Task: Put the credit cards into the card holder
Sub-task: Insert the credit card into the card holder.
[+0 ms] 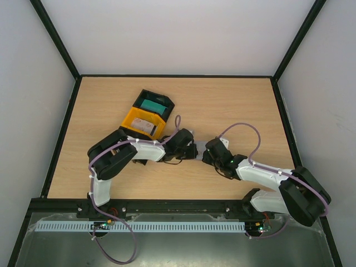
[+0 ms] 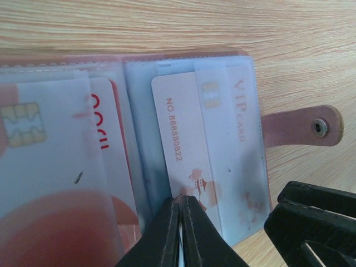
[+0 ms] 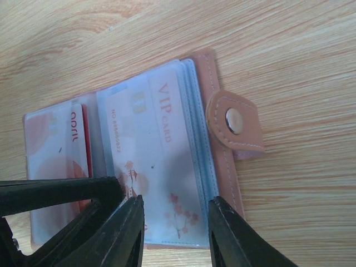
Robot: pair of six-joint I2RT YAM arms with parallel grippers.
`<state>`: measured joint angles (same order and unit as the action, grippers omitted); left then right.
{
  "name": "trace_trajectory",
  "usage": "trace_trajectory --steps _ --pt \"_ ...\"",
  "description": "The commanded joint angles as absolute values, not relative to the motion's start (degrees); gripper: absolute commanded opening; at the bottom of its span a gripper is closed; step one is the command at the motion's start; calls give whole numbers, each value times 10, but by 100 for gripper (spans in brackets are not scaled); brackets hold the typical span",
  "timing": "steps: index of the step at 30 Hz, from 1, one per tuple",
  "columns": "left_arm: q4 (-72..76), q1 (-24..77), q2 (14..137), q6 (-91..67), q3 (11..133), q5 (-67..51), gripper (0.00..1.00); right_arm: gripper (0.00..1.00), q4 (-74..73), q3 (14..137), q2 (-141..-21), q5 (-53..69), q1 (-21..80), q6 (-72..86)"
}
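Left wrist view: card holder lies open on the table, mid-table, with both grippers right over it, so the top view hides it. Its snap strap points right. A pale VIP card sits partly under the clear sleeves of the right page. How deep it is seated cannot be told. A red-and-white card is on the left page.

Left gripper: fingers pressed together at the left edge of the VIP card. Whether film or card edge is pinched between them cannot be told.
Right gripper: fingers apart, straddling the near edge of the right page and clamped on nothing.

Risks, as judged:
- Nothing visibly pins the holder, so a push on the card could slide the whole holder away across the wood.
- If the left fingers hold only film, a pull would lift or crease the page, not open a pocket.
- Card could slip between two sleeves, not into one.
- The two grippers are very close and could knock together.
- At least one teal card waits in the black tray, far-left of the holder.
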<state>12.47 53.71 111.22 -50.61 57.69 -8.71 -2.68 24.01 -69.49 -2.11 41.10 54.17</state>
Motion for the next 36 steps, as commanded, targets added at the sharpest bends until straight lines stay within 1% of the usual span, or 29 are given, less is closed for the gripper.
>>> trace_trajectory --steps 1,7,11,18,32,36 --pt "94 540 1131 -510 581 -70 6 32 -48 263 -698 -53 412 534" --pt "83 535 1129 -523 563 -58 4 32 -48 271 -714 -56 412 534" --pt "84 529 1132 -529 553 -60 3 35 -45 274 -725 -52 413 529" --pt "87 521 1133 -536 542 -63 2 34 -39 278 -741 -41 412 521" --pt "88 520 1132 -535 540 -66 3 32 -34 281 -747 -22 413 524" --pt "87 520 1132 -535 540 -66 2 28 -24 276 -724 -12 413 534"
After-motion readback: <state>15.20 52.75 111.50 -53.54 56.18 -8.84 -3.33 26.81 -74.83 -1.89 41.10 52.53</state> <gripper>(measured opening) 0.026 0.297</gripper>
